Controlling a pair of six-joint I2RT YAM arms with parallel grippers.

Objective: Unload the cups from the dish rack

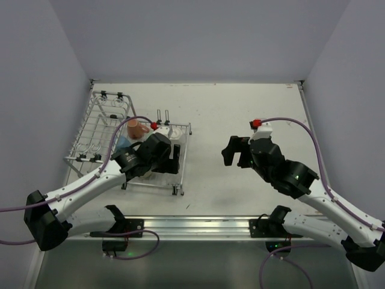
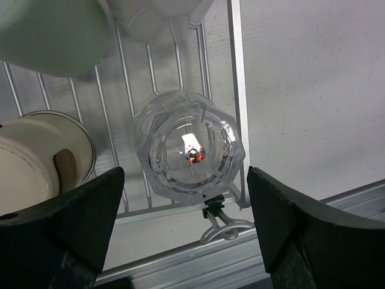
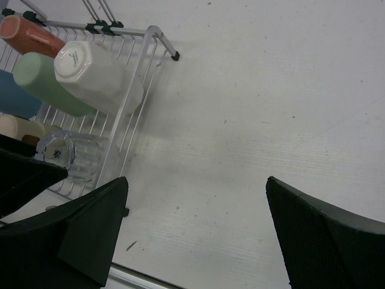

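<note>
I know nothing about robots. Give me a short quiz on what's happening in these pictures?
1. True or false: the right gripper holds a cup.
2. The clear cup is: A clamped in the left gripper; B lying in the dish rack between that gripper's open fingers; C hanging from a prong.
3. What colour is the cup lying right beside the white cup?

Key: 1 false, it is open and empty. 2 B. 3 green, the green cup.
</note>
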